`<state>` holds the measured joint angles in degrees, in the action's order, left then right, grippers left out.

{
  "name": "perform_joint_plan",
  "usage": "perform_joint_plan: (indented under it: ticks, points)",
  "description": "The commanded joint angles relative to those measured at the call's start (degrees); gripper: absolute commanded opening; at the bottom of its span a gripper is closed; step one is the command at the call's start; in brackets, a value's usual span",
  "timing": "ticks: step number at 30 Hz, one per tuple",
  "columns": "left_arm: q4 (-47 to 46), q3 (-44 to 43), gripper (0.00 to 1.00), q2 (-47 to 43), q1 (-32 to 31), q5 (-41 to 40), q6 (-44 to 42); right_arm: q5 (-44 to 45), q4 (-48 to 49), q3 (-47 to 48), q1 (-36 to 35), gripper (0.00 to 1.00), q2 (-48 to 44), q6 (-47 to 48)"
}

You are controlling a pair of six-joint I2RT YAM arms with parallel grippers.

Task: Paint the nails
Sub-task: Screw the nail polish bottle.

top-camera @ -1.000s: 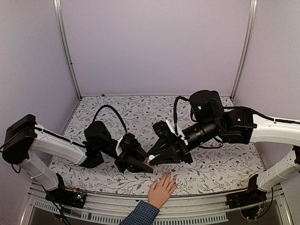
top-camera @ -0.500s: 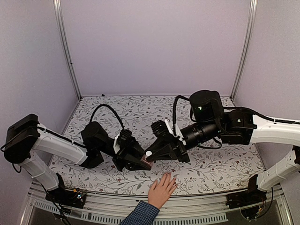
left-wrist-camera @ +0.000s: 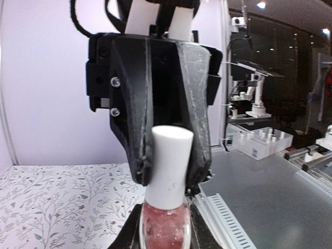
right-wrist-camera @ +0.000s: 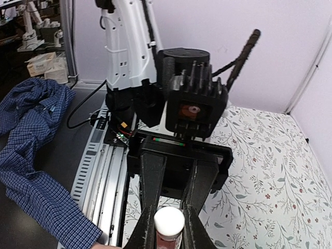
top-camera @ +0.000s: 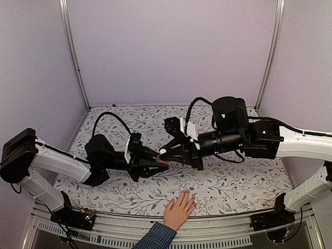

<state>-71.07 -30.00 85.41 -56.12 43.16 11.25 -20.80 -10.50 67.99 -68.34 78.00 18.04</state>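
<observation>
Between the two arms, raised above the surface (top-camera: pixel 249 181), a small pink bottle (top-camera: pixel 163 162) is shared by both: the left fingers (top-camera: pixel 148 166) are clenched on its glass body and the right fingers (right-wrist-camera: pixel 150 218) are clamped on its white cap (right-wrist-camera: pixel 169 222). The bottle's long axis is tilted, with the cap end turned toward the right arm. The nails (top-camera: pixel 188 195) lie below both pairs of fingers and toward the near edge, a little to the right arm's side. They tip a person's hand (top-camera: pixel 179 210) that rests flat on the surface, its own long axis pointing away from the edge and up toward the bottle; a blue checked sleeve (top-camera: pixel 155 237) follows it out of the frame. The nails themselves are too small to judge for polish. I judge the left fingers a little nearer to the nails, but the right ones hold the cap, so the coming move probably belongs to them: separate the cap, then come down and back toward the edge. Open patterned surface lies beside the hand on both sides, but the near edge sits close behind the wrist, so room there is small.
</observation>
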Motion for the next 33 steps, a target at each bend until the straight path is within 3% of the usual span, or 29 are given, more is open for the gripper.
perform_joint_plan:
  ticks: [1, 12, 19, 23, 29, 33]
  points:
    - [-3.5, -1.9, 0.00, -1.2, 0.2, -15.2, -0.8, 7.9, 0.6, -0.9, 0.2, 0.00, 4.4, -5.8]
    - [-2.8, -5.3, 0.00, 3.3, -1.9, -35.9, -4.1, 22.1, 3.8, 0.8, 1.8, 0.00, 8.9, -15.2]
    - [-1.5, -7.8, 0.00, 6.7, -3.3, -45.3, -5.2, 25.5, 4.6, 1.0, 2.6, 0.00, 10.8, -20.2]
    - [-1.2, -7.6, 0.00, 6.9, -3.2, -44.9, -5.0, 25.8, 4.6, 0.7, 2.8, 0.02, 10.4, -20.4]
    - [-1.9, -4.6, 0.00, 4.9, -2.1, -38.8, -3.9, 24.3, 5.5, -0.8, 3.2, 0.21, 7.6, -19.7]
    - [0.4, -3.3, 0.00, 2.5, -1.2, -33.7, -3.7, 23.0, 6.4, -2.0, 3.2, 0.28, 4.7, -18.7]
